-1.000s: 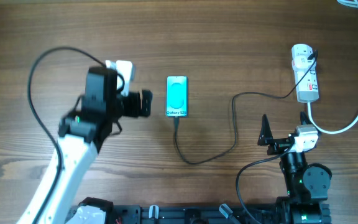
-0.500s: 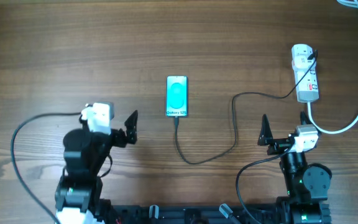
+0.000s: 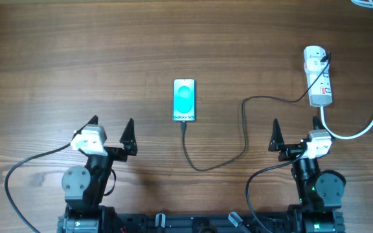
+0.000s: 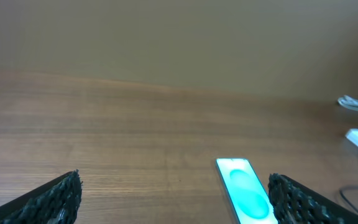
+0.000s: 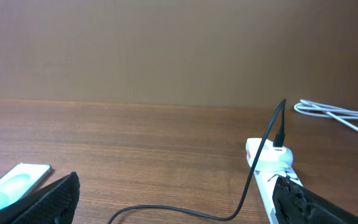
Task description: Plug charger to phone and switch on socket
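Note:
The phone (image 3: 184, 99) lies flat mid-table with its teal screen lit; it also shows in the left wrist view (image 4: 244, 196) and the right wrist view (image 5: 11, 183). The charger cable (image 3: 238, 139) runs from the phone's lower edge, loops, and rises to the white socket (image 3: 318, 76) at the right, where its plug sits in the top outlet (image 5: 277, 134). The socket also shows in the right wrist view (image 5: 269, 165). My left gripper (image 3: 111, 128) is open and empty at the lower left. My right gripper (image 3: 294, 133) is open and empty below the socket.
A thick white cord (image 3: 368, 126) curves from the socket's lower end up the right edge of the table. Another white cable (image 5: 334, 112) lies at the far right. Black base cables (image 3: 24, 175) loop at the front by both arm bases.
My left arm has pulled back from beside the phone to the front left, near its base. The right arm, phone, cable and socket have not moved.

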Controlling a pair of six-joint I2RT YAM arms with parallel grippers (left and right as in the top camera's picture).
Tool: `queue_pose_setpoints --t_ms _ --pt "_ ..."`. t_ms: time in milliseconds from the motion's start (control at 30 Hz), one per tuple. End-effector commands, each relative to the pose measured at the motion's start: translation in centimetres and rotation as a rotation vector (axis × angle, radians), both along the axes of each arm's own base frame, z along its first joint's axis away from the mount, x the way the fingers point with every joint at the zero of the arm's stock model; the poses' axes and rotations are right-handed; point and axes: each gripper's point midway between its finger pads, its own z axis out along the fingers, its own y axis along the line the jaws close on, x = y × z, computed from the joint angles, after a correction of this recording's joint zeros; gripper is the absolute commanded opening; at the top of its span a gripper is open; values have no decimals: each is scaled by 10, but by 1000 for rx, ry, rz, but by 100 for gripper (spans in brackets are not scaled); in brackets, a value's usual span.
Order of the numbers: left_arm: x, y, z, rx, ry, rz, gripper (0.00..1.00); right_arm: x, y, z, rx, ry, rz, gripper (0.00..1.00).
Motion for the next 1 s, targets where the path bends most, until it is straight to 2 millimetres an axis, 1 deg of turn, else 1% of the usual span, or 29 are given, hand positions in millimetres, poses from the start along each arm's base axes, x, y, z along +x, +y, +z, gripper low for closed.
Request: queue_pose_setpoints --t_ms 0,100,233,300,333,433,500,700,833,967 --pt "-1 13 -6 -32 -42 72 100 0 -4 3 14 -12 -18 100" --pt "-3 16 -14 -32 -53 84 100 0 -4 3 14 -12 -18 100" --pt "-6 18 -13 -23 -61 93 100 0 -4 3 14 -12 -18 100" --pt "-7 18 -19 1 -42 92 100 0 -4 3 14 -12 -18 100" --pt "-8 19 -24 18 -21 92 100 0 -4 3 14 -12 -18 100" --pt "-9 18 -18 86 -59 85 100 0 -4 3 14 -12 -18 100" --pt "-9 19 -18 132 -63 85 100 0 -4 3 14 -12 -18 100" --pt "-9 31 -20 143 -51 151 100 0 -4 3 14 -12 -18 100" --pt "-9 30 -20 192 -56 145 100 0 -4 3 14 -12 -18 100" --pt "-9 31 -20 192 -56 146 100 0 -4 2 14 -11 -18 100"
